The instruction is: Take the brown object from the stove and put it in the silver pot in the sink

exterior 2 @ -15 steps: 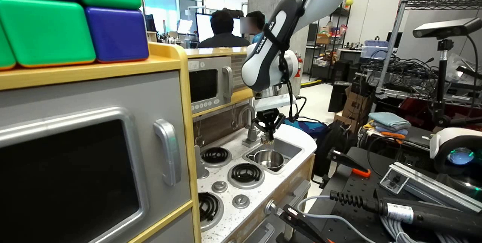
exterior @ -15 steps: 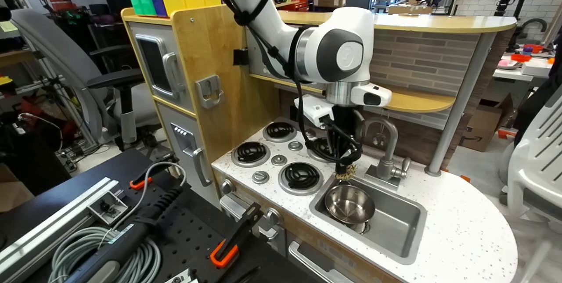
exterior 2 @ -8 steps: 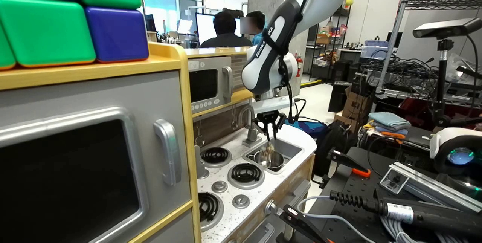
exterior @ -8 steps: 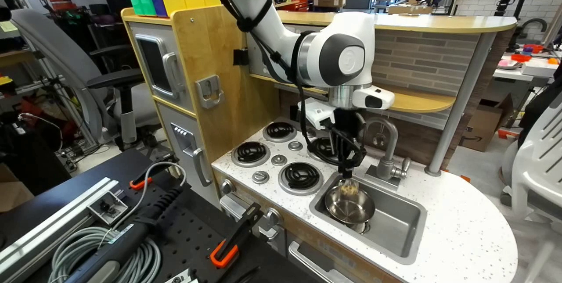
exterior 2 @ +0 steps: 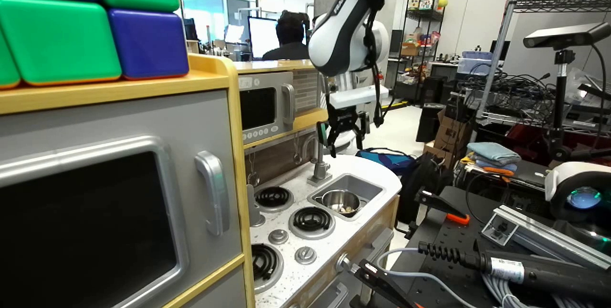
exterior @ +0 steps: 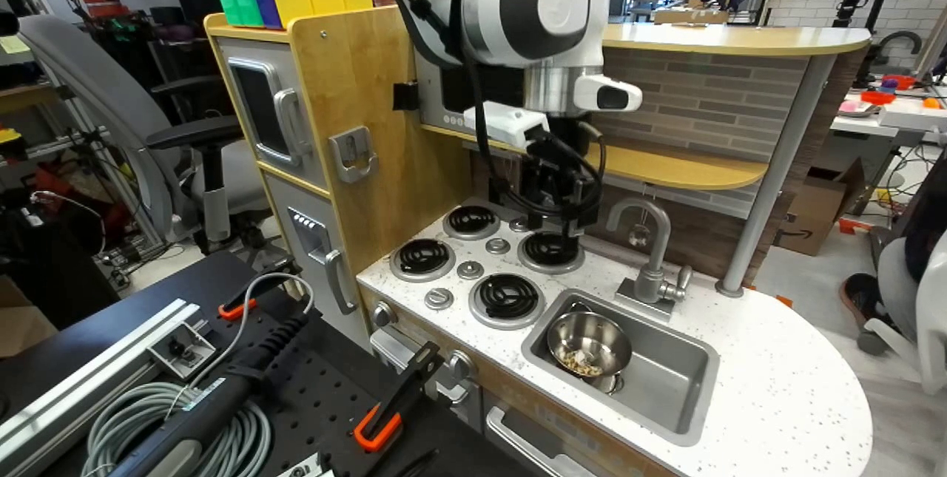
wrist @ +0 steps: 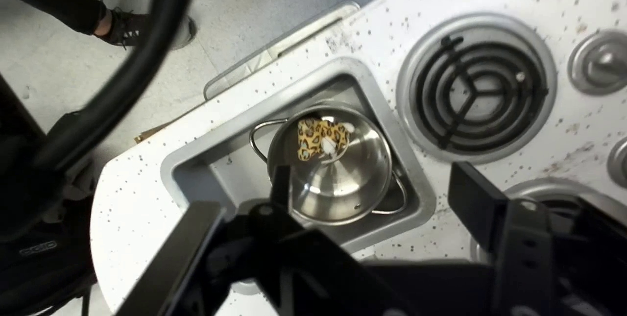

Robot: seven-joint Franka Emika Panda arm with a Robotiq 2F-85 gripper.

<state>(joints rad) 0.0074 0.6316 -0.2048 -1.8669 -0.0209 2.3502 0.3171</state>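
- Black two-finger gripper (exterior 2: 346,149): jaws released and apart, positioned above the white speckled bench (exterior: 784,359)
- Brown-and-yellow leopard-spotted object (wrist: 320,137): inside the round silver metal pot (wrist: 338,186), toward the bench's front edge
- Pot: in the rectangular grey sink (exterior: 669,370), at the side away from the bench's rounded edge

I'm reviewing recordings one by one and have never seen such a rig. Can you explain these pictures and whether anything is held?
The white machine is a robot arm, ending in a black gripper. Two pictures come from cameras outside the robot; the third comes from its wrist, looking down. The setting resembles a toy kitchen: a speckled counter with burners and a sink. In the sink sits a silver pot, and a leopard-spotted object lies inside it. The gripper is open and holds nothing.
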